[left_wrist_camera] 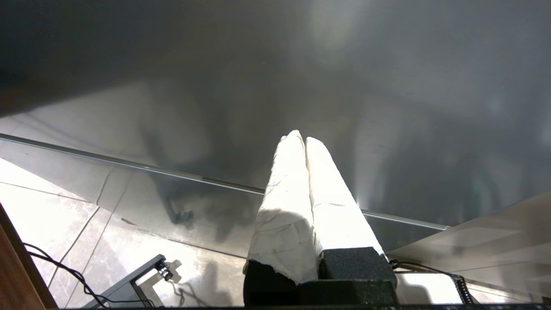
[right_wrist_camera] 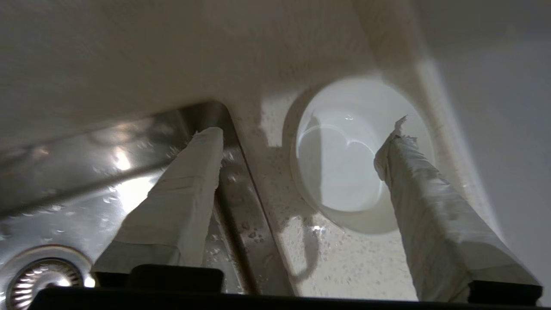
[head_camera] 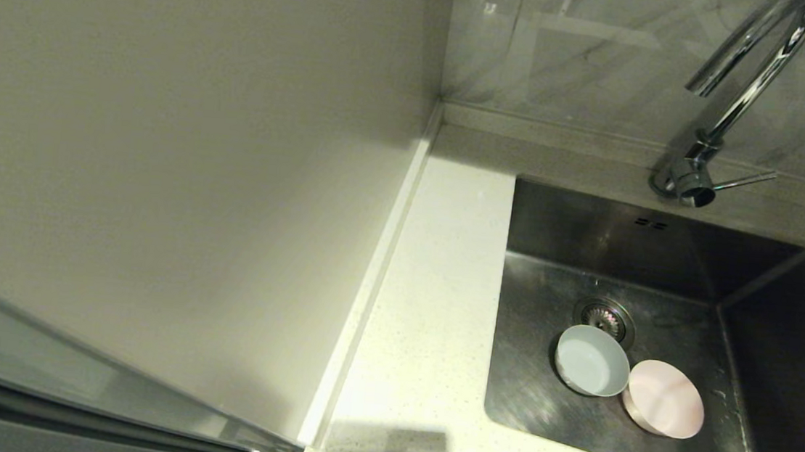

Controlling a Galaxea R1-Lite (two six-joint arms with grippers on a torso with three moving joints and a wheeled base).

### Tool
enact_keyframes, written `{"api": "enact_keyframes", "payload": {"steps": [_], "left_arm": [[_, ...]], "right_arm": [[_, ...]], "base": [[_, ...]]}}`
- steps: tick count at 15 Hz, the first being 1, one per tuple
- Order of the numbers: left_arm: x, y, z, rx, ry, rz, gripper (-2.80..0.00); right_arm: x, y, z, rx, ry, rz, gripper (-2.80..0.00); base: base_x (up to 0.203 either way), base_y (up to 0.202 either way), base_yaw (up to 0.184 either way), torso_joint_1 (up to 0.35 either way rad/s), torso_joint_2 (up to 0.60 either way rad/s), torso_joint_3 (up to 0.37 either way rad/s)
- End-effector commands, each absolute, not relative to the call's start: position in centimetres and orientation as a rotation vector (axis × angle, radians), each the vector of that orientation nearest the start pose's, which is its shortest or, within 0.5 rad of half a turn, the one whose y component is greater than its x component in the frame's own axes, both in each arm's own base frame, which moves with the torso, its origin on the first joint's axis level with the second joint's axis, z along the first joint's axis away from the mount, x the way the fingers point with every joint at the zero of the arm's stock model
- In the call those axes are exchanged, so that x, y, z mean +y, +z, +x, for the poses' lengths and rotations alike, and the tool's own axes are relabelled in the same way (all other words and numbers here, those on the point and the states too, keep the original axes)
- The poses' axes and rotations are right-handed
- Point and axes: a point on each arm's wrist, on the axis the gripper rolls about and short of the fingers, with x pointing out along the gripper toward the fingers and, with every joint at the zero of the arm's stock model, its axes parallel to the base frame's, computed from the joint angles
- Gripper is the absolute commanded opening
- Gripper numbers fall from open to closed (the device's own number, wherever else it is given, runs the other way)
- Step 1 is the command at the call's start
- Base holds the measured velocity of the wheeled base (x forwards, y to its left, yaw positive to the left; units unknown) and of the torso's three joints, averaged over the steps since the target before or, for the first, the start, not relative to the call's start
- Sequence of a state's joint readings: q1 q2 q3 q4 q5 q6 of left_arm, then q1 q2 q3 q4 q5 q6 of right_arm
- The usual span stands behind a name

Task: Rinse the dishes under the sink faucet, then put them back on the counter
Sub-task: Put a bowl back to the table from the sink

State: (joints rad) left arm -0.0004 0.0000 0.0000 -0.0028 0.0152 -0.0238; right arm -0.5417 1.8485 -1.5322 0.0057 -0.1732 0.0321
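Off-white speckled stone forms the worktop (head_camera: 431, 316) seen from the head view, bounded on the left by a plain beige wall panel (head_camera: 176, 148) and at the back by a low raised edge under marbled tiles. A brushed steel sink (head_camera: 540, 405) is set into it, with a round drain strainer (head_camera: 604, 316) on its floor and two small overflow slots on the rear wall. A pale blue bowl (head_camera: 591, 360) is seen lying in the basin just in front of the strainer, and a pale pink bowl (head_camera: 664, 398) rests against it on the right; both are tilted. A chrome gooseneck faucet (head_camera: 743, 81) stands behind the basin, its thin lever pointing right. Neither arm is seen in this view. In the left wrist view the left end effector (left_wrist_camera: 301, 138) is shown with its wrapped fingers pressed together and nothing between them, above a tiled floor. In the right wrist view the right end effector (right_wrist_camera: 301, 135) is shown spread wide and holding nothing; a whitish bowl (right_wrist_camera: 357, 150) sits upright on the worktop between its fingers, beside the sink's wet rim, with a little water in it.
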Motion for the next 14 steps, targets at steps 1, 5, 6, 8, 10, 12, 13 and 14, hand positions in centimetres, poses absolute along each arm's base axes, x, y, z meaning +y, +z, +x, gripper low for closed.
{"api": "enact_keyframes", "payload": {"steps": [1,5,6,8,10,12,13,14], "left_arm": [[0.0,7.6,-2.3,-0.008,0.015,-0.024,-2.80],[0.0,7.6,-2.3,-0.006,0.015,-0.025,-2.80],[0.0,7.6,-2.3,-0.006,0.015,-0.025,-2.80],[0.0,7.6,-2.3,-0.007,0.014,-0.024,-2.80],[0.0,7.6,-2.3,-0.006,0.015,-0.025,-2.80],[0.0,7.6,-2.3,-0.008,0.015,-0.025,-2.80],[0.0,7.6,-2.3,-0.006,0.014,-0.024,-2.80],[0.0,7.6,-2.3,-0.006,0.016,-0.025,-2.80]], "right_arm": [[-16.6,30.2,29.1,0.246,-0.675,0.075,0.00],[-10.1,26.4,28.8,0.404,-0.481,0.066,0.00],[-8.9,25.0,28.9,0.454,-0.443,0.064,0.00],[-6.6,22.3,29.1,0.548,-0.366,0.054,0.00],[-5.8,20.0,30.6,0.620,-0.330,0.050,0.00],[-5.5,17.7,32.3,0.678,-0.289,0.053,0.00],[-5.4,16.8,33.2,0.690,-0.270,0.055,0.00],[-5.4,15.4,34.2,0.707,-0.249,0.057,0.00]], "base": [[0.000,0.000,0.000,0.000,0.00,0.000],[0.000,0.000,0.000,0.000,0.00,0.000],[0.000,0.000,0.000,0.000,0.00,0.000],[0.000,0.000,0.000,0.000,0.00,0.000],[0.000,0.000,0.000,0.000,0.00,0.000],[0.000,0.000,0.000,0.000,0.00,0.000],[0.000,0.000,0.000,0.000,0.00,0.000],[0.000,0.000,0.000,0.000,0.00,0.000]]}}
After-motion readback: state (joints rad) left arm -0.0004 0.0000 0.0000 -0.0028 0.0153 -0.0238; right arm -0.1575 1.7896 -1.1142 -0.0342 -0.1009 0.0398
